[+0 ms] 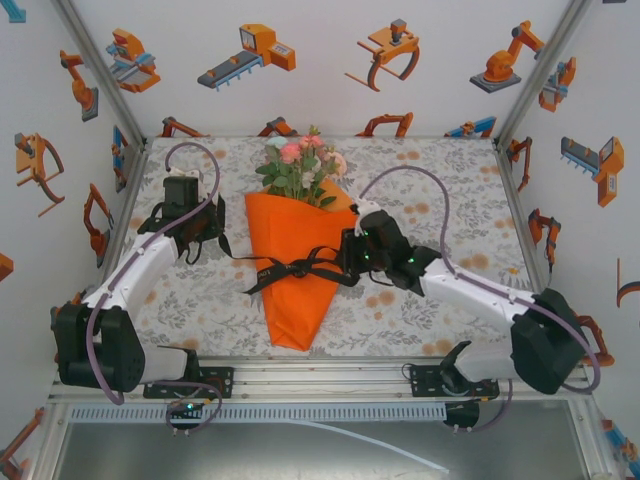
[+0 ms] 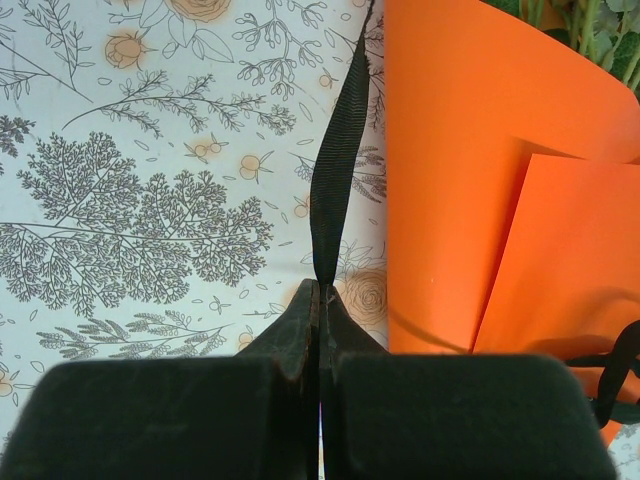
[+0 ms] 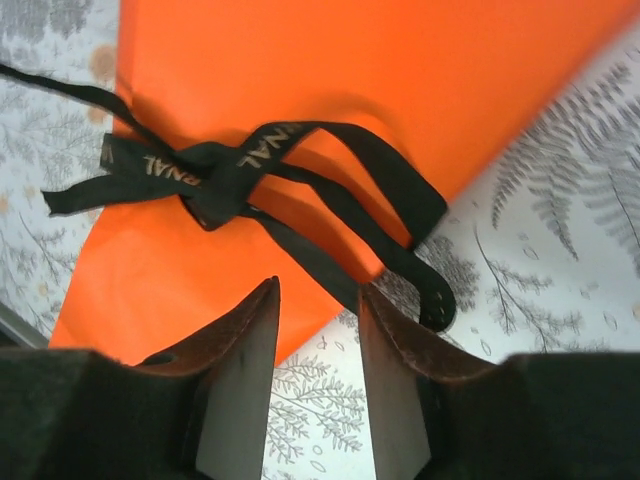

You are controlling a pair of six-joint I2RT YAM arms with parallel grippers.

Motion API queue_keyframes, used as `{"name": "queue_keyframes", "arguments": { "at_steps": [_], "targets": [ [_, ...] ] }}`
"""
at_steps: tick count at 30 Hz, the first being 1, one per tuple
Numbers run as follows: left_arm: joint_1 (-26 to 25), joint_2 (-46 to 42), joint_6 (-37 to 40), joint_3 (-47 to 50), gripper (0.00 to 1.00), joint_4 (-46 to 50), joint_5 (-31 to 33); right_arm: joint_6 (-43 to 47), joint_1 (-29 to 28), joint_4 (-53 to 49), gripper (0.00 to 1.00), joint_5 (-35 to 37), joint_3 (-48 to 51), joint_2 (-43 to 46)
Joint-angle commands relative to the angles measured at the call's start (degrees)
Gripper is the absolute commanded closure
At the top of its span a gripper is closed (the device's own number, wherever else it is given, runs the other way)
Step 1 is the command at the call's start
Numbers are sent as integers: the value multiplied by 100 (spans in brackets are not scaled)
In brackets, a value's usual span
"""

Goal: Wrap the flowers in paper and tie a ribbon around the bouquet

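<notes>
Floral tablecloth [image 1: 470, 180]; orange paper-cone bouquet [image 1: 295, 270] laid flat.
Black lettered ribbon [image 2: 338, 170], hanging slack, is pinched by left gripper [image 2: 320, 290], presumably for tightening; right gripper [image 3: 318, 290] is held parted.

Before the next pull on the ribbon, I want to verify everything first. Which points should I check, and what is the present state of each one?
1. Left gripper shut on the ribbon end: ok.
2. Right gripper gripping a strand: not ok; its jaws stand apart and nothing is pinched.
3. Knot sits on the paper: ok; how tight it is, cannot tell.
4. Paper wrapped as a cone around the flowers: ok.
5. Ribbon taut between left gripper and knot: not ok; it hangs slack.
</notes>
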State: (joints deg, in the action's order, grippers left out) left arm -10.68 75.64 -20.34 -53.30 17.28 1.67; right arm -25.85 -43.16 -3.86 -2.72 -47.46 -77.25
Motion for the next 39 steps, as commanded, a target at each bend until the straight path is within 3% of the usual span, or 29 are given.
{"name": "queue_keyframes", "arguments": {
  "at_steps": [1,8,16,18,21,24,27,32,35,39],
  "targets": [
    [-5,-39,64,-165,100,-1,-52,1141,-66,-552,62,-445,-552,-620],
    [-13,-24,74,-214,100,47,-107,1954,-68,-708,60,-529,-1573,-1882],
    [-12,-61,148,-225,100,112,-82,2130,-68,-534,60,-567,-1951,-2519],
    [-8,-69,144,-216,100,114,-86,2111,-66,-446,64,-606,-1934,-2607],
    [-13,-75,127,-222,100,143,-24,2109,-67,-381,84,-548,-1853,-2624],
    [2,-134,64,-222,100,224,219,1956,-70,-359,100,-242,-1648,-2159],
    [74,-245,-122,-217,100,456,801,1360,-44,-202,100,707,-1054,-1154],
    [576,-394,-721,-224,100,1217,1664,-702,299,129,100,2903,656,903],
    [1017,-391,-1089,-107,100,1432,1624,-1898,812,-9,100,3285,1209,1864],
    [1492,-398,-1628,48,100,1555,1494,-2584,1219,-811,100,4388,1316,2560]
  ]
}}
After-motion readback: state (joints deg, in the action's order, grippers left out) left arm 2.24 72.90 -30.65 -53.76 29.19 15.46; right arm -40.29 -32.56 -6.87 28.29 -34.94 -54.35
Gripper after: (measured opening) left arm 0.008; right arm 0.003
